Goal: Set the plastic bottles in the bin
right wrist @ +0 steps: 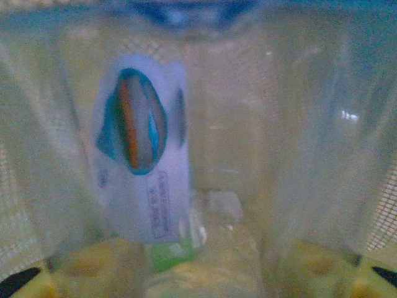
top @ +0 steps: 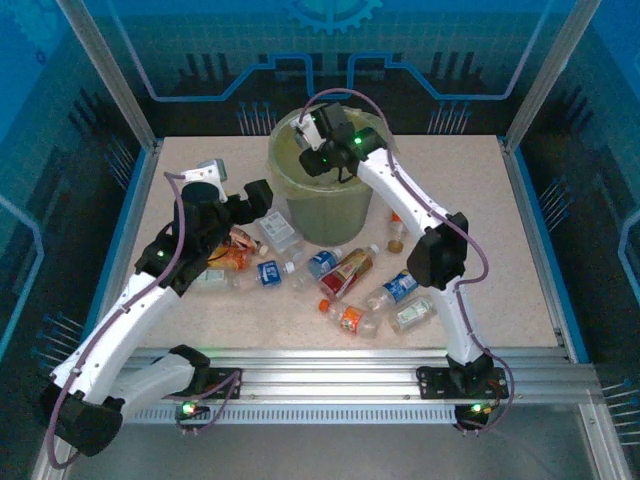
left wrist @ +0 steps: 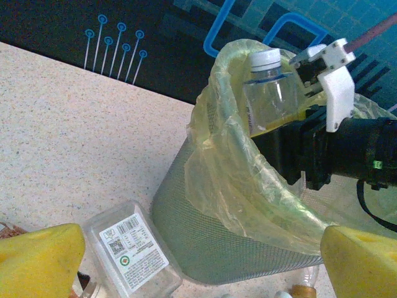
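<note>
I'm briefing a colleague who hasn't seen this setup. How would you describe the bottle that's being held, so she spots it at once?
Find the round green bin at the back of the table. At its bag-lined mouth the right tool grips a clear bottle. Unlike the bottles scattered on the table in front, this white-capped one is lifted off the surface.

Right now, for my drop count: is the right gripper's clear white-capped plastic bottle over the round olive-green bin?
Yes: the bottle hangs over the bag-lined bin.
</note>
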### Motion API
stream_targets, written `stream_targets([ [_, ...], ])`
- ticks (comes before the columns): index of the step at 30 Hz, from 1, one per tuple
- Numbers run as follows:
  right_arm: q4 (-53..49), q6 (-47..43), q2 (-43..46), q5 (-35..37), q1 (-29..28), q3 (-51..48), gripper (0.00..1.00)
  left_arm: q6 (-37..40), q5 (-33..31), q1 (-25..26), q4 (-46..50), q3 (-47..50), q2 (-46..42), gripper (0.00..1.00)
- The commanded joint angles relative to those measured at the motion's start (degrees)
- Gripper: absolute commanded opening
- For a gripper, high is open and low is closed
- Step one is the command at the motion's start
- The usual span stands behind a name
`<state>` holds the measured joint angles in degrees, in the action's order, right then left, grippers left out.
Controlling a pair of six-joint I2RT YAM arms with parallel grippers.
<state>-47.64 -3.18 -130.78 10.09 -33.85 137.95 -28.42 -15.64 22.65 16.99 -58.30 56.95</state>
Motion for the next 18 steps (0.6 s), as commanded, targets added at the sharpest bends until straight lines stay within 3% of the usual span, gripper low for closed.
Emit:
stream_targets([
  [1,-1.7,-0.3,-1.3,0.5,-0.5,3.1,0.58,0.2,-0.6,-0.6,1.3,0.2,-0.7,0.99],
  [14,-3.3,-0.5,-0.4,0.6,-0.6,7.0,0.83,0.0,-0.8,-0.9,1.8,0.3,-0.7,0.99],
  [18,-4.0,-0.5,0.8,0.8,-0.7,9.4,0.99,-0.1,-0.8,-1.1,2.0,0.3,-0.8,0.99],
])
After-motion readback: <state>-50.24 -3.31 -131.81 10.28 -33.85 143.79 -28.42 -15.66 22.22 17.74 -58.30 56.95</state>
